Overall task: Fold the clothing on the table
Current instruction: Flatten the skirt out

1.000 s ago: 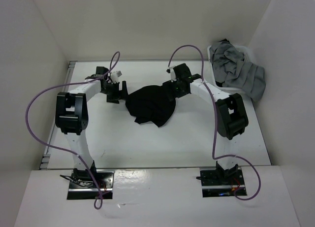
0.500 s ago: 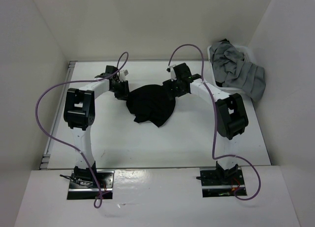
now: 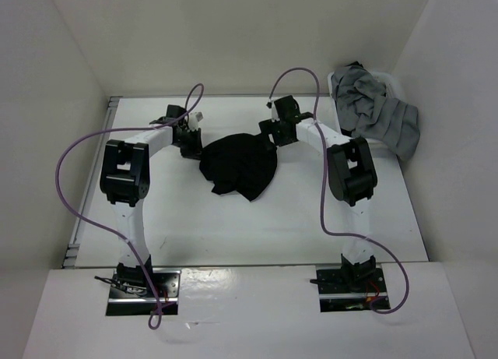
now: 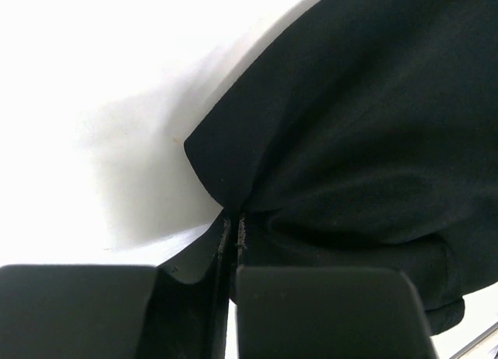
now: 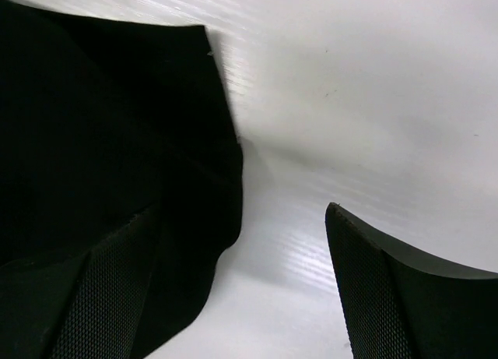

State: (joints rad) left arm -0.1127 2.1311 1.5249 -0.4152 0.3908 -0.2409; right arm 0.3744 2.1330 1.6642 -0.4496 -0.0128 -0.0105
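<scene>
Jaws of the left gripper (image 4: 232, 227) are pressed together on a pinched fold of the black garment (image 4: 358, 125); in the left wrist view the cloth gathers into creases that run straight into the seam between the two dark fingers (image 4: 319, 312), and a curved flap of it hangs out to the left over the white table (image 4: 93, 79), throwing a soft shadow there. The right gripper (image 5: 241, 211) has its jaws spread wide, clamped on nothing: its one meshed finger (image 5: 101, 297) sits over the edge of the same dark cloth, the other over bare table, and whether either touches the surface cannot be told. From above, the left gripper (image 3: 192, 145) is at the far-left edge of the garment (image 3: 237, 166) and the right gripper (image 3: 272, 133) at its far-right edge, so the cloth lies between them. It is a crumpled, rounded heap, not spread flat, resting on the far half of the table (image 3: 233, 227) near its middle. A pile of grey garments (image 3: 377, 114) is heaped in the far right corner, well apart from the black one. Purple cables (image 3: 74, 160) loop off both arms, and a metal rail (image 3: 71, 254) runs along the table's left edge.
</scene>
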